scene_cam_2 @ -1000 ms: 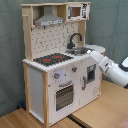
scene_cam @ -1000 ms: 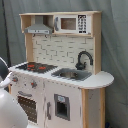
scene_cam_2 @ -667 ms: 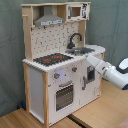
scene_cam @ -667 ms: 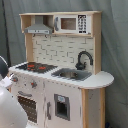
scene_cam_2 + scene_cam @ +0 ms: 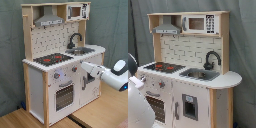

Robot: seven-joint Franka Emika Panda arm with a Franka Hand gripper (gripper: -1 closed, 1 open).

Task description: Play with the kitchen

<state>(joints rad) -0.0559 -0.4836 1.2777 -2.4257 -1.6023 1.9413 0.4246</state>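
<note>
Grey-green curtain hangs behind the kitchen (image 5: pixel 60 65), which stands on a wooden desk (image 5: pixel 20 120); its oven door (image 5: pixel 64 96) looks closed, nothing visibly played with yet. My fingers (image 5: pixel 86 69) hover near its cupboard front; whether they're spread, I cannot tell.

Both exterior views face the kitchen (image 5: pixel 188 75) (image 5: pixel 57 70) from opposite front corners (moderately near).

In the second exterior view, the white arm (image 5: pixel 112 74) extends horizontally from the second exterior view's right edge, wrist leading, with the gripper (image 5: pixel 86 79) at its far end, pointing left.
</note>
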